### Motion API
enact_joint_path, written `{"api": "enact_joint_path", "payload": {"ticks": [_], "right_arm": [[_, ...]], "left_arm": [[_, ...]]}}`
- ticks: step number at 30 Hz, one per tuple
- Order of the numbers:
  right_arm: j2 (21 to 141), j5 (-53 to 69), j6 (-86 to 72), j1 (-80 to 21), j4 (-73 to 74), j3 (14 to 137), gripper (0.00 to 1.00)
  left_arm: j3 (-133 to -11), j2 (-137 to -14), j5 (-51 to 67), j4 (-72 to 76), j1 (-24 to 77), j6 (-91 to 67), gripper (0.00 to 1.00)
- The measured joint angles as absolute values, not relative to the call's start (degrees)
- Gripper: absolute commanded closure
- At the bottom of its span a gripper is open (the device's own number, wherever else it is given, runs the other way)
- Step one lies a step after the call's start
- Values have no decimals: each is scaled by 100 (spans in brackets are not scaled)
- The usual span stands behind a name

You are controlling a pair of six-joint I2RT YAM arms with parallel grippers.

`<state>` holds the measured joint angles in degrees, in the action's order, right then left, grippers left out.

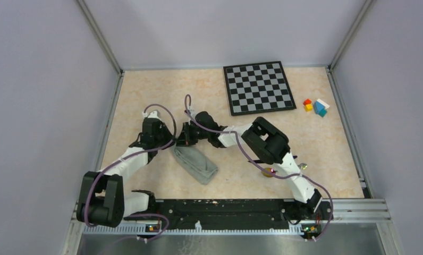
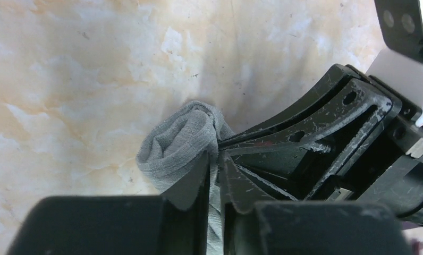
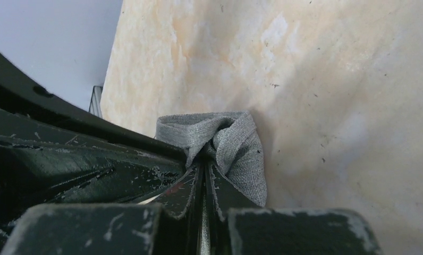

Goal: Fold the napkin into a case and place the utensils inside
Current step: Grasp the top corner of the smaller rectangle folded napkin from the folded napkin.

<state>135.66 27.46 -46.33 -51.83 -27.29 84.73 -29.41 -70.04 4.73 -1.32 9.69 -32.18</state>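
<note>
The grey-green napkin [image 1: 196,163] lies folded as a narrow strip, running from the middle of the table down to the right. My left gripper [image 1: 169,142] and right gripper [image 1: 182,141] meet at its upper-left end. In the left wrist view my left gripper [image 2: 213,159] is shut on a bunched fold of the napkin [image 2: 180,143]. In the right wrist view my right gripper [image 3: 205,167] is shut on the napkin [image 3: 236,143] too. The spoon's yellow-red bowl [image 1: 266,171] peeks out under the right arm. The knife is partly in view.
The black-and-white chessboard [image 1: 259,87] lies at the back right. Small coloured blocks [image 1: 315,106] sit to its right. Grey walls close in the table on three sides. The two grippers' fingers nearly touch each other.
</note>
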Motion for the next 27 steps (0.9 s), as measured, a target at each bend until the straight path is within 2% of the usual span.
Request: {"api": "enact_joint_path", "payload": {"ticks": [4, 8, 14, 21, 27], "right_arm": [[13511, 2744, -4591, -5146, -2836, 8342, 88], [13319, 2729, -4416, -5131, -2738, 8169, 84], [13082, 2709, -4224, -5109, -2429, 8025, 84], [13013, 2665, -4051, -5107, -2178, 8031, 93], [13047, 2602, -4003, -5146, -1992, 8167, 99]], "left_arm": [[-2941, -6941, 790, -296, 716, -3293, 50], [-2941, -6396, 854, -788, 449, -3422, 46], [-2884, -5937, 856, -1194, -132, -3793, 46], [-2512, -6261, 1256, -1177, -495, -4082, 64], [-2445, -7043, 1894, -646, -493, -4130, 68]]}}
